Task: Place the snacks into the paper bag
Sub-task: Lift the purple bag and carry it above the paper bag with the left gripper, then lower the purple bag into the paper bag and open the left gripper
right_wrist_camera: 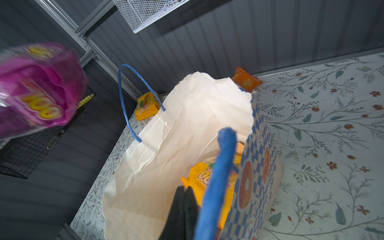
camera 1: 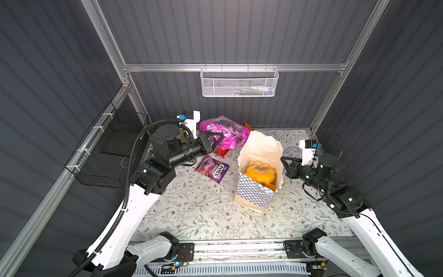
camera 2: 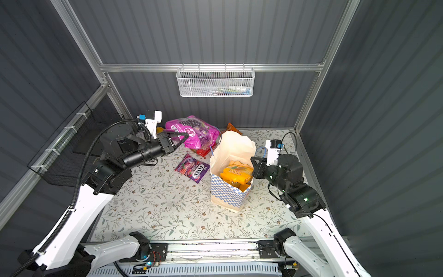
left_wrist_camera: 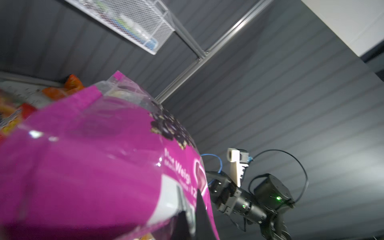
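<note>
Left gripper (camera 1: 221,137) is holding the glossy purple grape snack packet (camera 1: 231,130) aloft beside the tall white, blue-checkered paper bag (camera 1: 257,193).
Its jaws are clamping tight on the packet's edge, hanging it just far-left of the bag's mouth. It's needing height over the rim, centring, then a release above the yellow-orange packets (camera 1: 260,173) inside. Right gripper (camera 1: 284,160) is sitting fully closed at the bag's right rim beside the thin blue cord handle (camera 1: 291,151), gripping nothing I can make out.
</note>
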Robot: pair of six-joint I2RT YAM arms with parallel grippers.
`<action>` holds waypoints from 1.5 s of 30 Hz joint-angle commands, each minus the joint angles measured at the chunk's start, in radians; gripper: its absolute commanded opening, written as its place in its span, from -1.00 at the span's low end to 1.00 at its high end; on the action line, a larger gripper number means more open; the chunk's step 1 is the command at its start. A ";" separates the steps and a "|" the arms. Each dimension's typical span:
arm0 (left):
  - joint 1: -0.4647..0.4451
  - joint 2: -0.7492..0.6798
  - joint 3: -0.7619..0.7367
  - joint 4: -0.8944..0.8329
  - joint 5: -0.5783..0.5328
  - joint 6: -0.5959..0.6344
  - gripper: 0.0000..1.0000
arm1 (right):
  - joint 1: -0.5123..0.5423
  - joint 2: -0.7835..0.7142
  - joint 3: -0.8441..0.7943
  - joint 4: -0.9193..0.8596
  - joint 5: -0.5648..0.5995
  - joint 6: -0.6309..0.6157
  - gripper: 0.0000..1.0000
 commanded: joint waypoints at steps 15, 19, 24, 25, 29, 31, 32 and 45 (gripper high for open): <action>-0.300 0.493 0.551 -0.329 0.008 0.382 -1.00 | -0.032 -0.042 0.024 -0.032 0.070 0.032 -1.00; -0.299 0.467 0.474 -0.338 -0.010 0.409 -1.00 | -0.056 -0.060 0.012 -0.044 0.076 0.039 -1.00; -0.300 0.482 0.435 -0.397 0.019 0.452 -1.00 | -0.075 -0.082 0.000 -0.040 0.048 0.037 -1.00; -0.300 0.486 0.425 -0.399 0.037 0.457 -1.00 | -0.078 -0.083 -0.003 -0.037 0.045 0.035 -1.00; -0.303 0.513 0.426 -0.421 0.116 0.475 -1.00 | -0.083 -0.081 -0.003 -0.035 0.022 0.025 -1.00; -0.307 0.517 0.415 -0.414 0.145 0.477 -1.00 | -0.086 -0.080 -0.003 -0.035 0.020 0.019 -1.00; -0.309 0.524 0.411 -0.414 0.162 0.479 -1.00 | -0.087 -0.080 -0.003 -0.035 0.018 0.017 -1.00; -0.315 0.719 0.569 -0.550 0.278 0.506 -1.00 | -0.090 -0.089 -0.025 -0.028 -0.018 0.000 -1.00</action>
